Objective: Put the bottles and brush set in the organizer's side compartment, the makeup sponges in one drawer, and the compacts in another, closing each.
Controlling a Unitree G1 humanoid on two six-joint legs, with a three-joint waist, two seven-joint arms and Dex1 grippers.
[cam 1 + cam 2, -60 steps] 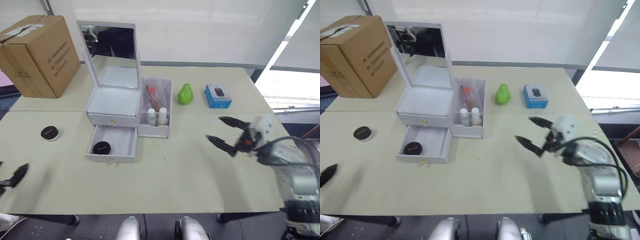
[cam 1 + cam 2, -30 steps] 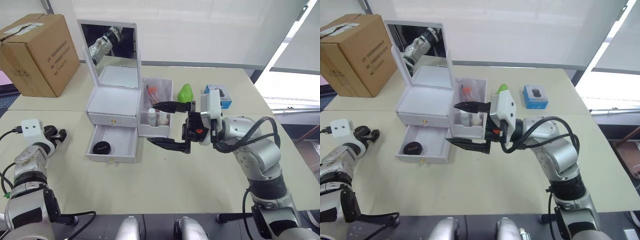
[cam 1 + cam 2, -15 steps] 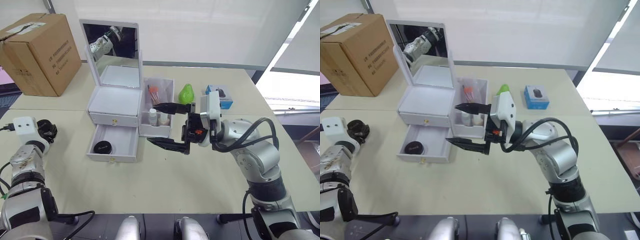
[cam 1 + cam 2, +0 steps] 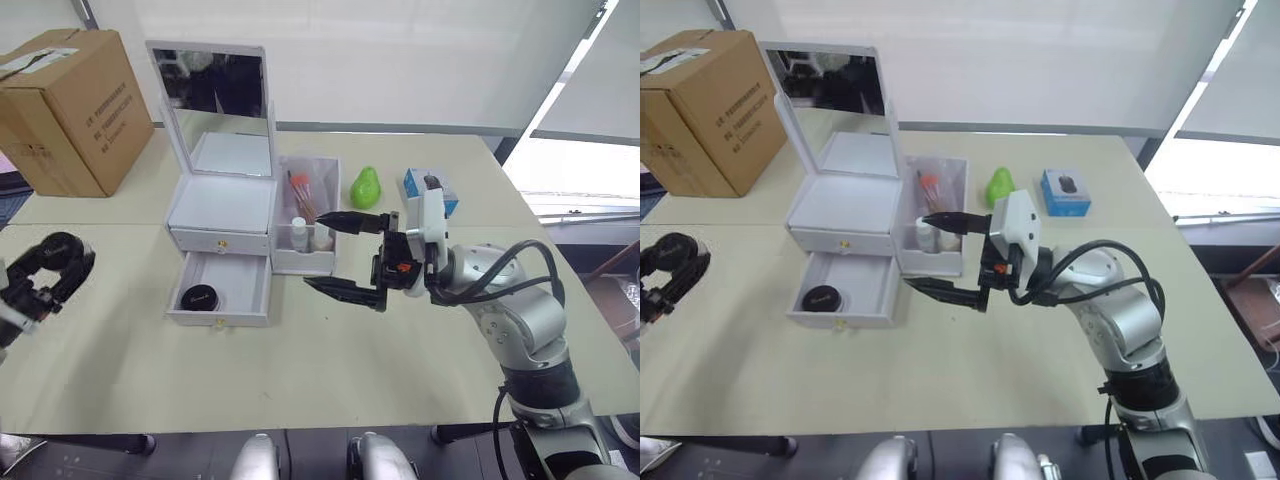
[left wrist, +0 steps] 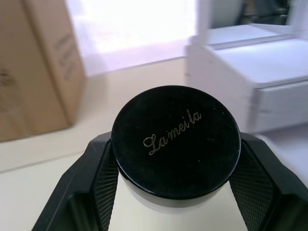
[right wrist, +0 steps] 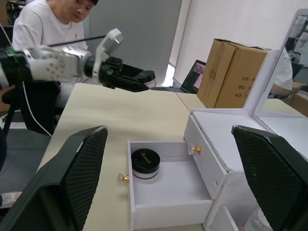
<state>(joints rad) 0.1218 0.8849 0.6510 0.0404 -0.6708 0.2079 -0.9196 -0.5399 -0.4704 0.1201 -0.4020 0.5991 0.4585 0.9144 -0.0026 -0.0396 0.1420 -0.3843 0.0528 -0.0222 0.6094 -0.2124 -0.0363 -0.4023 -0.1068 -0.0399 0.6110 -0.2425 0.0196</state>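
My left gripper (image 4: 52, 264) hangs above the table's left edge, shut on a black compact (image 5: 175, 142) whose lid reads "Lameila". A second black compact (image 4: 198, 296) lies in the open lower drawer (image 4: 240, 288) of the white mirrored organizer (image 4: 222, 205); the upper drawer is shut. Two bottles (image 4: 298, 233) and brushes (image 4: 300, 192) stand in the side compartment (image 4: 330, 172). A green teardrop makeup sponge (image 4: 365, 187) rests on the table to its right. My right gripper (image 4: 315, 249) is open, hovering just in front of the side compartment.
A cardboard box (image 4: 65, 100) stands at the back left. A blue box (image 4: 1065, 192) lies right of the sponge. In the right wrist view a person (image 6: 53, 21) sits beyond the table's left end.
My left gripper has lifted the black compact off the table at the left and carried it up toward the camera. The right gripper stays open near the side compartment.
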